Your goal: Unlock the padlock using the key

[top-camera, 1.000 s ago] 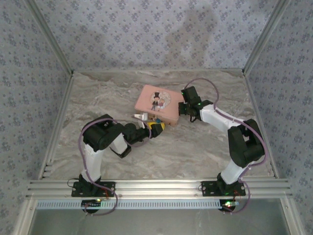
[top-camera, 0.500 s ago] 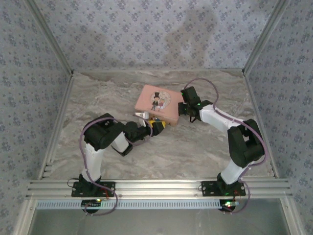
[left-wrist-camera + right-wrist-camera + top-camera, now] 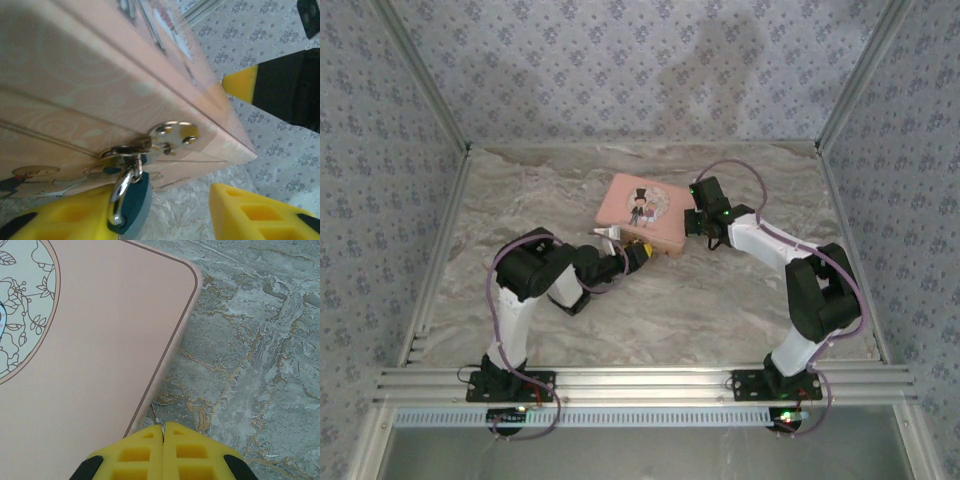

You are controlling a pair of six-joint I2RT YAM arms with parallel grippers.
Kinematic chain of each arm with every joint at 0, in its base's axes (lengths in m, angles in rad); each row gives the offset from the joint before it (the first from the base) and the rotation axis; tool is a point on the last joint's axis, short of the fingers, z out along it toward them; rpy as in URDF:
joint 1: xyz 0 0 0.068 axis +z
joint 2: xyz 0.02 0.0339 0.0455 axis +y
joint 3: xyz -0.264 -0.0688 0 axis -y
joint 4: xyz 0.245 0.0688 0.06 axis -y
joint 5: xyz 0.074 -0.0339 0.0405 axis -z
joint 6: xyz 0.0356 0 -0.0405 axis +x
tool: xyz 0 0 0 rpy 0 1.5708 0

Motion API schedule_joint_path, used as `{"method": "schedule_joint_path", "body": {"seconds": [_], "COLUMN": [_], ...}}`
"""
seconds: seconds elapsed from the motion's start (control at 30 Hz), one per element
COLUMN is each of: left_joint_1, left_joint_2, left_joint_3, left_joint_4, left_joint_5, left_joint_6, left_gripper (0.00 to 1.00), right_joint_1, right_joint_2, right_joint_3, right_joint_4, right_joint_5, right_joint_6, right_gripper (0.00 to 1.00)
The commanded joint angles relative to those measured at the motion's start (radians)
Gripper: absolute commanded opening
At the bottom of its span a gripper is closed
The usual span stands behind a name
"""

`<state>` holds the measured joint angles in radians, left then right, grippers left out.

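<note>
Marble-look bench (image 3: 720, 300) is lying mostly bare, with wide free room in front of both arms and along the left and right rails.

Pink tin (image 3: 642, 210) is sitting toward back centre, well clear of every wall.

Left gripper (image 3: 640, 255) is hovering at the tin's near edge. Its yellow pads (image 3: 250, 215) are standing spread, with the padlock between them.

Right gripper (image 3: 692, 222) is sitting at the tin's right edge. Its pads (image 3: 145, 450) are pressing together just beside the tin's short edge, with bare marble lying to one side.

Padlock (image 3: 134, 207), bluish, is hanging from a silver hasp (image 3: 170, 137) on the tin's side wall. It is lying against or just beside one pad, and a clear gap is showing to the other.

Thin dark sliver (image 3: 153, 414) is poking out ahead of the pressed pads; cannot tell what it is.
</note>
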<state>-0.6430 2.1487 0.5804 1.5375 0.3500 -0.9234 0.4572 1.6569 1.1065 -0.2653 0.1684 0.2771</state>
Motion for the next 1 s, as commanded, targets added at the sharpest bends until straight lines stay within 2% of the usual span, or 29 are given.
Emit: {"method": "schedule_joint_path", "body": {"seconds": [0.0,0.07,0.17,0.23,0.3,0.37,0.47,0.57,0.87,0.97], "left_joint_1": [0.001,0.0,0.003,0.007,0.008,0.01,0.013,0.023,0.043,0.048], "left_joint_2": [0.047,0.044,0.039,0.036,0.033,0.028,0.015,-0.005,-0.01,-0.006], "left_joint_3": [-0.016,-0.014,-0.016,-0.014,-0.013,-0.01,-0.011,-0.024,-0.025,-0.027], "left_joint_4": [-0.169,-0.185,-0.203,-0.214,-0.223,-0.227,-0.244,-0.264,-0.263,-0.248], "left_joint_5": [0.029,0.03,0.032,0.033,0.036,0.039,0.035,0.015,0.018,0.023], "left_joint_6": [-0.026,-0.022,-0.025,-0.028,-0.031,-0.036,-0.04,-0.029,-0.036,-0.043], "left_gripper": [0.45,0.36,0.35,0.28,0.27,0.27,0.39,0.44,0.39,0.35], "right_joint_1": [0.002,0.001,-0.001,-0.003,-0.002,-0.002,-0.002,-0.002,-0.002,0.001], "right_joint_2": [-0.032,-0.036,-0.045,-0.048,-0.052,-0.054,-0.055,-0.058,-0.059,-0.055], "right_joint_3": [-0.013,-0.016,-0.022,-0.026,-0.031,-0.034,-0.039,-0.043,-0.048,-0.046], "right_joint_4": [-0.005,-0.006,-0.005,-0.002,0.002,0.003,0.005,0.006,0.009,0.009], "right_joint_5": [0.009,0.01,0.01,0.008,0.005,0.002,0.002,0.0,-0.005,-0.006], "right_joint_6": [0.0,0.0,-0.001,-0.003,-0.005,-0.004,-0.004,-0.004,-0.004,-0.004], "right_gripper": [0.0,0.0,0.0,0.0,0.0,0.0,0.0,0.0,0.0,0.0]}}
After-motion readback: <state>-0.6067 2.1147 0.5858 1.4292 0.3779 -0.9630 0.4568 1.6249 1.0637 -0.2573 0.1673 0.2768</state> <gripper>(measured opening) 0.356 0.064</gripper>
